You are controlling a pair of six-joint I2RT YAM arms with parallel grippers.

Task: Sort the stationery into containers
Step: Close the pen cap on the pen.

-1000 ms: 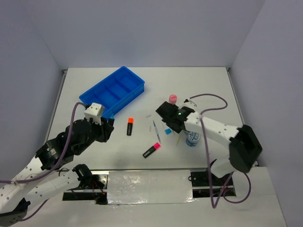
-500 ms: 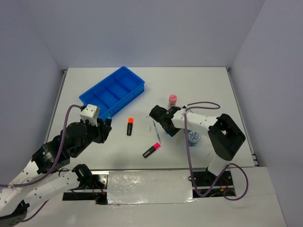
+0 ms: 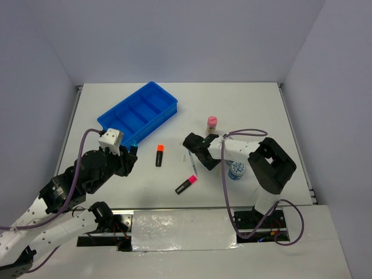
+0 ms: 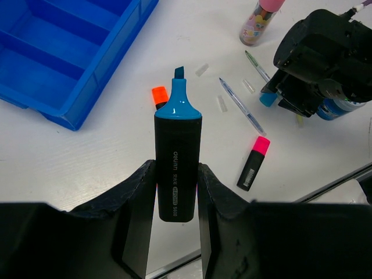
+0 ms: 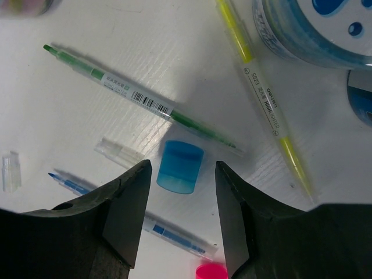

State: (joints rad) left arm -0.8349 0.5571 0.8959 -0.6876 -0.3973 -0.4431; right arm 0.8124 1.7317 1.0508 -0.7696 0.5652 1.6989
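Observation:
My left gripper (image 4: pixel 177 177) is shut on a black highlighter (image 4: pixel 177 157) whose blue tip is bare and points away from me; in the top view this gripper (image 3: pixel 131 153) hangs just in front of the blue tray (image 3: pixel 170 108). My right gripper (image 5: pixel 181 180) is open, low over the table, with a small blue cap (image 5: pixel 181 167) lying loose between its fingers (image 5: pixel 131 200). In the top view the right gripper (image 3: pixel 203 156) hides that cap. An orange-capped highlighter (image 3: pixel 159 155) and a pink-capped one (image 3: pixel 186 184) lie on the table.
A green pen (image 5: pixel 139 99), a yellow pen (image 5: pixel 261 87), a blue pen (image 5: pixel 145 224) and clear caps (image 5: pixel 119 152) lie around the blue cap. A blue-white tub (image 3: pixel 237 170) sits right of the right gripper. A pink-capped bottle (image 3: pixel 212 122) stands behind it.
The right gripper has come down over the blue cap, its jaws narrowing a little. The left arm drew back slightly with the highlighter still held.

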